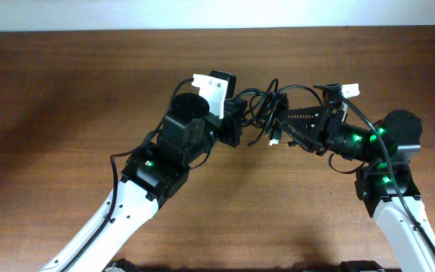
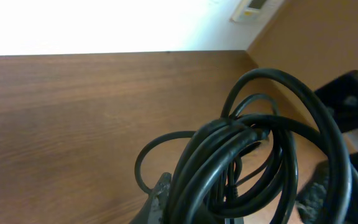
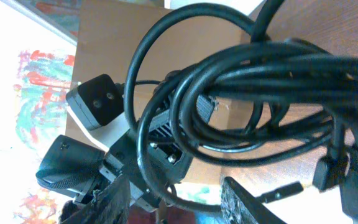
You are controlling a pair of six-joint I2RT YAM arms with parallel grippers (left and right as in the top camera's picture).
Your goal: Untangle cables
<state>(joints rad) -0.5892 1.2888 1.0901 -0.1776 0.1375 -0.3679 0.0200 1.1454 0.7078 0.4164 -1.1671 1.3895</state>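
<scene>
The cables [image 1: 266, 102] are a tangled bundle of thin black cords held off the table between my two arms, with a small plug [image 1: 276, 138] dangling below. My left gripper [image 1: 240, 115] is shut on the bundle's left side; in the left wrist view the cords [image 2: 241, 149] fill its jaws [image 2: 229, 208]. My right gripper [image 1: 291, 125] is at the bundle's right side. In the right wrist view its fingers [image 3: 179, 199] stand partly open with several loops of the cords [image 3: 260, 68] passing between them. A yellowish-tipped plug [image 3: 284, 190] shows at the lower right.
The brown wooden table [image 1: 66, 91] lies under both arms, with its far edge against a white wall [image 2: 104, 25]. The left arm's wrist camera [image 3: 95, 102] faces my right gripper closely.
</scene>
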